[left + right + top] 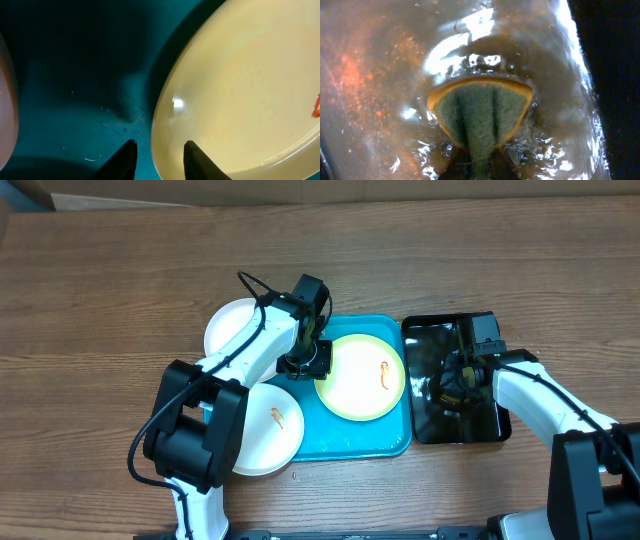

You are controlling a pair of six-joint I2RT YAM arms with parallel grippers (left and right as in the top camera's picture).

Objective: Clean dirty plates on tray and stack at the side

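The turquoise tray lies mid-table. The plate with the yellow-green rim lies on it, with an orange-red smear near its right side. My left gripper is part open over that plate's left rim, one finger over the tray and one over the plate. One white plate lies at the tray's back left. Another white plate with a smear overlaps the tray's front left. My right gripper is shut on a green-and-yellow sponge dipped in murky water.
A smaller black tray holding the brownish water stands right of the turquoise tray. Black cables loop above the left arm. Bare wooden tabletop surrounds the trays.
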